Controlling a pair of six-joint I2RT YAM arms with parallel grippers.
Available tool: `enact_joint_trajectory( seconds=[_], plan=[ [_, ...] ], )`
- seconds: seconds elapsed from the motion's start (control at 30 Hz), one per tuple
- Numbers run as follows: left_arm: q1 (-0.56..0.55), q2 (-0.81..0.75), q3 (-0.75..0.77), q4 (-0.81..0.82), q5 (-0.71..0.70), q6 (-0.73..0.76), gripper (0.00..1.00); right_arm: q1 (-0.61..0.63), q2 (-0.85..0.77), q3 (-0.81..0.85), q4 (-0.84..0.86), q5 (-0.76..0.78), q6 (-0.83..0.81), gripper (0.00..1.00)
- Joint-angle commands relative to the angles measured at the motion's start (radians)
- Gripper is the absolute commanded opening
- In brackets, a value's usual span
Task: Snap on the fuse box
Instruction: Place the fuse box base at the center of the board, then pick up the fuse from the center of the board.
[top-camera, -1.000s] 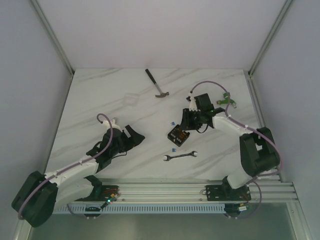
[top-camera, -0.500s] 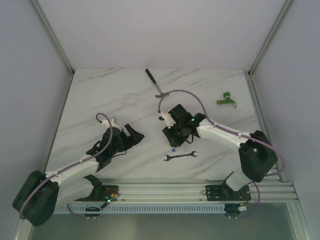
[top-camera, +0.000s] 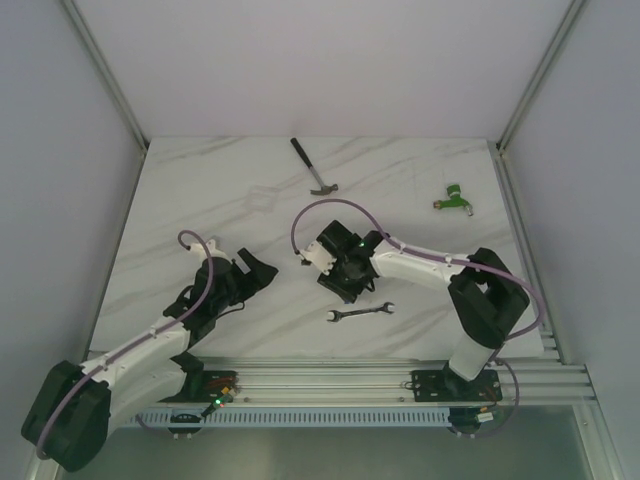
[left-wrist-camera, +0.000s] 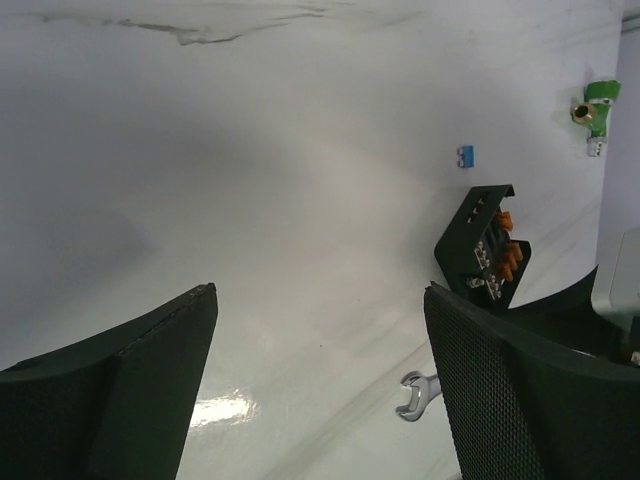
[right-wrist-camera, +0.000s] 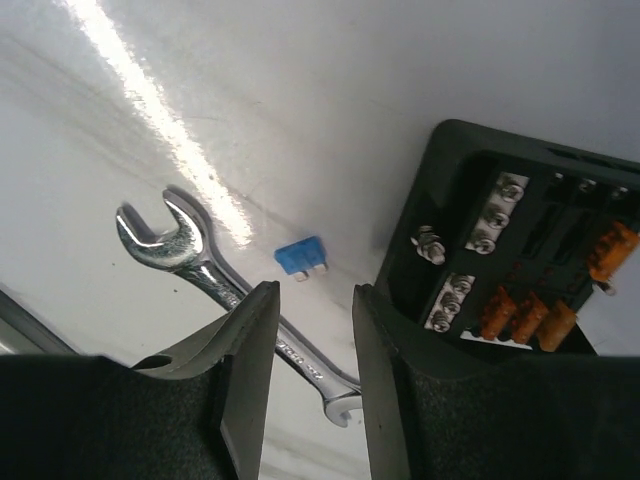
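Counts as barely begun. Shows the fuse box (right-wrist-camera: 510, 250) resting on the desk (top-camera: 200, 200) near its middle, uncovered, orange fuses and screw terminals bare. Puts the right gripper (right-wrist-camera: 312, 300) close above and just beside it, jaws narrow and empty, touching nothing. Places a blue fuse (right-wrist-camera: 301, 257) and a wrench (right-wrist-camera: 175, 250) just beside the box. Sets a clear square piece (top-camera: 262, 197), probably the cover, well apart toward the far left, ungrasped. Has the left gripper (left-wrist-camera: 318, 300) hanging over bare desk, jaws wide, holding nothing. Leaves fetching that cover, aligning it over the box, and pressing it home.
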Motion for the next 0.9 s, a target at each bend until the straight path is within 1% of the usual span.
enact_joint_trajectory(
  seconds=[0.0,0.23,0.57,0.87],
  plan=[
    [0.014,-0.018,-0.019,-0.028,-0.008,0.014,0.93,0.027,0.025,0.032,-0.031,0.007,-0.058,0.42],
    [0.018,-0.023,-0.024,-0.028,-0.001,0.017,0.93,0.027,0.078,0.035,-0.037,0.000,-0.077,0.42],
    [0.018,-0.031,-0.026,-0.028,0.005,0.018,0.93,0.028,0.139,0.039,-0.024,0.040,-0.076,0.41],
    [0.017,-0.039,-0.029,-0.028,0.005,0.016,0.93,0.041,0.160,0.038,-0.024,0.077,-0.061,0.36]
  ],
)
